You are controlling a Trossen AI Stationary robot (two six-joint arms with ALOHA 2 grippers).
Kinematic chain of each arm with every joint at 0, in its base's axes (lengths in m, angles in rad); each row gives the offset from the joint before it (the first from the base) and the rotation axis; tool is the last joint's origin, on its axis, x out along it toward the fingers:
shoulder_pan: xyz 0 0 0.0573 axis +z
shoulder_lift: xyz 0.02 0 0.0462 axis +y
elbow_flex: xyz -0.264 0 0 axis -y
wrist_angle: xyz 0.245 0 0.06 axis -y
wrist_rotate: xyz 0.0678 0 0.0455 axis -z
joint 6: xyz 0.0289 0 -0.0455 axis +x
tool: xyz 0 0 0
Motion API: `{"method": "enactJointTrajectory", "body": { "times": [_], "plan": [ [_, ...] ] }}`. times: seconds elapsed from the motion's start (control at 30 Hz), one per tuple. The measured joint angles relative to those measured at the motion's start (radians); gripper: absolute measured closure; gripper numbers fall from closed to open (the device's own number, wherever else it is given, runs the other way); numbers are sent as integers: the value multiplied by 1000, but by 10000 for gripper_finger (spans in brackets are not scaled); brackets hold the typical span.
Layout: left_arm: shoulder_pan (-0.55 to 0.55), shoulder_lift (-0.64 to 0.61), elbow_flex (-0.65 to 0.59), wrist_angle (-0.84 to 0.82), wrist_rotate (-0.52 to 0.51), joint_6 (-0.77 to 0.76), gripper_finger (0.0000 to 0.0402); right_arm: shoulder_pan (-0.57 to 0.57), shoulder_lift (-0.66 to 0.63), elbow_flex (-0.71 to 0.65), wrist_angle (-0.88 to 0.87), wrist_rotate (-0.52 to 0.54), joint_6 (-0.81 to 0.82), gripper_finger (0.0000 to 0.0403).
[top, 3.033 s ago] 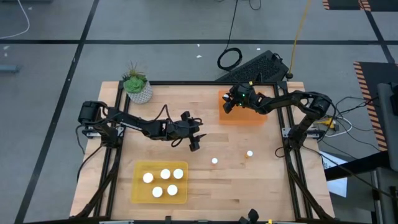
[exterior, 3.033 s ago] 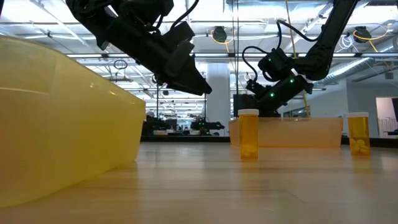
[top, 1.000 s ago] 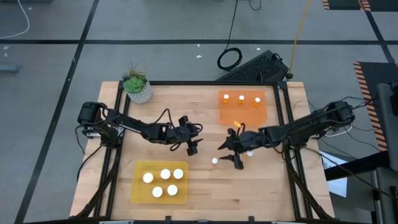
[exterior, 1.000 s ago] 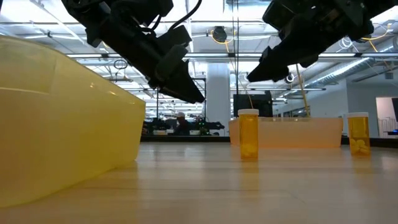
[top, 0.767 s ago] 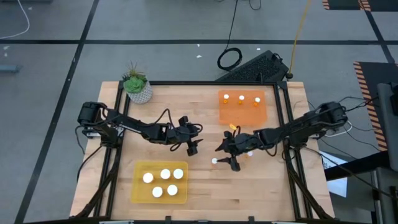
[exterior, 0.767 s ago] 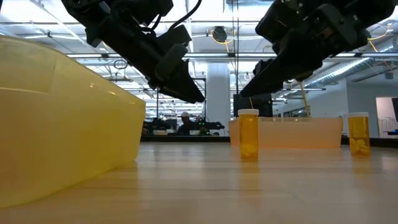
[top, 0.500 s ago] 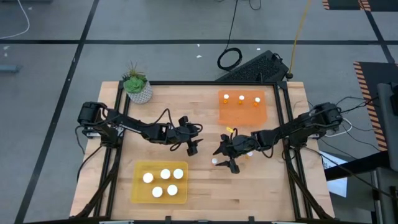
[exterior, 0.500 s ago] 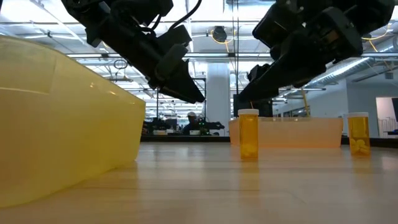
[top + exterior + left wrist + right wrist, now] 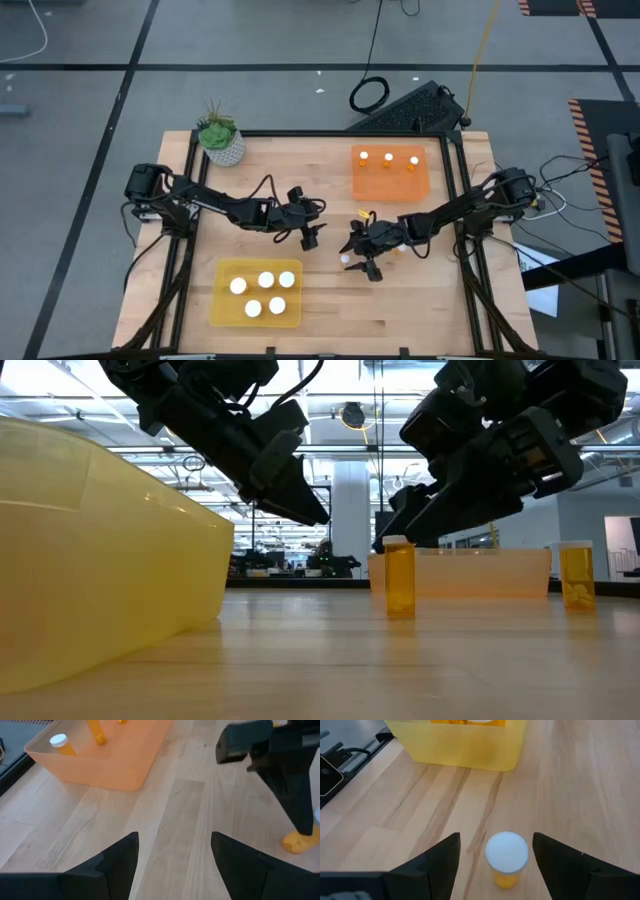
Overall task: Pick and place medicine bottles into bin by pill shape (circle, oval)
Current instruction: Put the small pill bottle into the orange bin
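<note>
Since a few seconds ago the right gripper [image 9: 357,258] has come away from the orange bin, fingers apart either side of a standing medicine bottle [image 9: 506,856] — not touching it. The left gripper [image 9: 311,234] hovers mid-table, fingers spread — near the yellow bin [image 9: 222,303].

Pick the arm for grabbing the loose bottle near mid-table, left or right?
Right. The right gripper is open and reaches in at a slant to that bottle, whose white cap sits between its fingers in the right wrist view. The left gripper is open but hovers off to the side, with nothing under it.
</note>
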Motion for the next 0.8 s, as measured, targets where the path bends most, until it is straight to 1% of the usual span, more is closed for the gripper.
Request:
{"method": "enactJointTrajectory", "body": {
  "times": [0.13,0.23,0.53,0.8],
  "plan": [
    [0,0,0,3,0,0,151,-7,15,0,17,0,0,162],
    [0,0,0,3,0,0,151,-16,15,0,21,0,7,170],
    [0,0,0,3,0,0,151,-33,15,0,14,-52,7,221],
    [0,0,0,3,0,-2,151,-34,15,0,15,-52,-1,267]
  ]
}}
